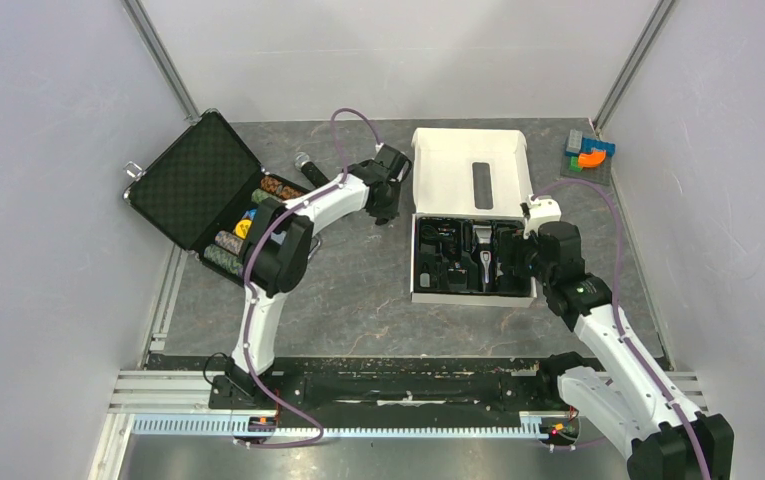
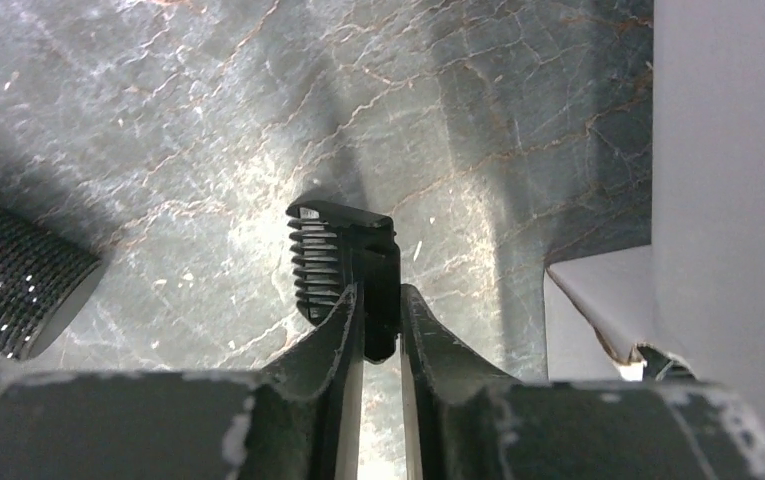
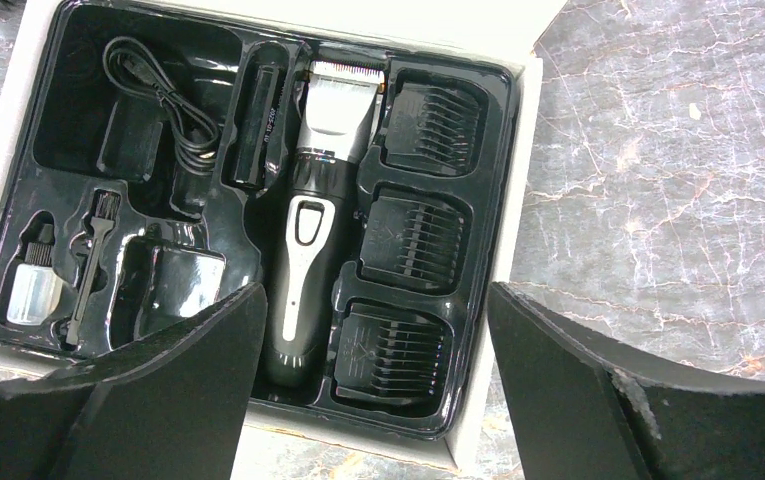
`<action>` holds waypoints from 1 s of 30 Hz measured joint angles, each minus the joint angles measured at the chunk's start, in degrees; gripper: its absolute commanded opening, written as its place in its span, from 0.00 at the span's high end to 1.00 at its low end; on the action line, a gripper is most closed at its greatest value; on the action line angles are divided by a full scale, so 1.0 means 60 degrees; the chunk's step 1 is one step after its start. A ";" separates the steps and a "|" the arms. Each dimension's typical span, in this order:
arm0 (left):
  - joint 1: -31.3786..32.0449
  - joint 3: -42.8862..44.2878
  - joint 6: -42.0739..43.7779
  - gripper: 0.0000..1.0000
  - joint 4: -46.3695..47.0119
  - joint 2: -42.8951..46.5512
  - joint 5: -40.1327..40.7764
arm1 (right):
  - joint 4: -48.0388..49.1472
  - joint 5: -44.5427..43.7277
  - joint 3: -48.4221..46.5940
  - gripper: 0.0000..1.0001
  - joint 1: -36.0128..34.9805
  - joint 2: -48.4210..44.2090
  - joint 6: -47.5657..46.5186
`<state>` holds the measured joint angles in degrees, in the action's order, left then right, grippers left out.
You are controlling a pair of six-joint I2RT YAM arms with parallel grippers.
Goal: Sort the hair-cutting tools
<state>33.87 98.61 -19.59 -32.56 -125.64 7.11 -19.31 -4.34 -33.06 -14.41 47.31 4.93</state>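
Right, nearest first: right gripper (image 3: 373, 300) hangs over the right edge of the white cardboard box (image 1: 420, 296), jaws spread wide, nothing between them. Under it, the black moulded plastic tray (image 3: 68, 60) holds the slim silver-and-black hair clipper (image 3: 308, 230), lying lengthwise in the centre slot with its blade end towards the lid. Three black toothed plastic comb attachments (image 3: 413, 235) sit in a column of pockets just right of the clipper, one per pocket. Left side of the tray: coiled black cable (image 3: 173, 110), small black brush (image 3: 93, 260), small clear bottle (image 3: 33, 290). Further out, the left gripper (image 2: 380, 300) is on the left of the box's raised lid, over the grey marbled table (image 2: 158, 120), clamped on a fourth black toothed comb attachment (image 2: 343, 255), teeth pointing left in the wrist view. Can't tell whether that comb touches the table. A black microphone (image 1: 308, 165) lies just beyond the left arm. Far left: open black hard case (image 1: 198, 180) with coloured round poker chips (image 1: 243, 228) in it. Far right corner: coloured plastic blocks (image 1: 588, 152).
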 measured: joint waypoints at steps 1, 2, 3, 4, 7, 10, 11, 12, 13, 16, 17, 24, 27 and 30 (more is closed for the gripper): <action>0.0000 -0.0106 0.0004 0.83 0.0015 0.0120 0.0000 | 0.0000 0.0004 0.0000 0.16 0.0000 0.0000 0.0004; -0.0004 -0.0193 0.0000 0.86 0.0025 0.0219 0.0000 | 0.0007 0.0029 0.0000 0.17 0.0000 0.0000 0.0004; -0.0004 -0.0335 0.0004 0.91 0.0076 0.0353 0.0004 | 0.0025 0.0087 0.0000 0.18 0.0000 0.0000 0.0004; -0.0007 -0.0495 0.0004 0.95 0.0095 0.0503 -0.0004 | 0.0098 0.0157 0.0018 0.19 0.0000 0.0000 0.0004; -0.0029 -0.0841 0.0015 0.98 0.0069 0.0892 -0.0004 | 0.0397 0.0535 0.0124 0.21 0.0000 -0.0004 0.0018; -0.0076 -0.1107 0.0015 0.98 0.0033 0.1319 -0.0102 | 0.0798 0.1104 0.0302 0.23 0.0000 -0.0022 0.0040; -0.0109 -0.1286 0.0015 0.98 0.0011 0.1530 -0.0219 | 0.1020 0.1388 0.0397 0.23 0.0000 -0.0040 0.0044; -0.0124 -0.1395 0.0015 0.98 -0.0029 0.1687 -0.0280 | 0.1184 0.1592 0.0474 0.23 0.0000 -0.0069 0.0044; -0.0138 -0.1541 0.0015 0.98 -0.0044 0.1898 -0.0382 | 0.1468 0.1905 0.0590 0.24 0.0000 -0.0113 0.0040; -0.0219 -0.1982 0.0018 0.98 -0.0069 0.2630 -0.0827 | 0.2273 0.2787 0.0933 0.24 -0.0007 -0.0233 -0.0004; -0.0237 -0.2135 0.0018 0.98 -0.0076 0.2922 -0.1005 | 0.2645 0.3158 0.1049 0.24 -0.0022 -0.0259 -0.0011; -0.0313 -0.2914 0.0076 0.98 -0.0153 0.5096 -0.2648 | 0.4860 0.4513 0.1548 0.25 -0.0503 -0.0550 -0.0295; -0.0317 -0.3078 0.0084 0.98 -0.0204 0.5752 -0.3450 | 0.5821 0.4830 0.1836 0.25 -0.0976 -0.0685 -0.0514; -0.0317 -0.3253 0.0076 0.98 -0.0197 0.6222 -0.4393 | 0.6470 0.4914 0.1905 0.25 -0.1545 -0.0678 -0.0856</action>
<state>31.97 79.09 -19.14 -33.74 -88.31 -19.25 19.51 25.15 -21.63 -23.68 43.24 -0.21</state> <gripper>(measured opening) 0.039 0.752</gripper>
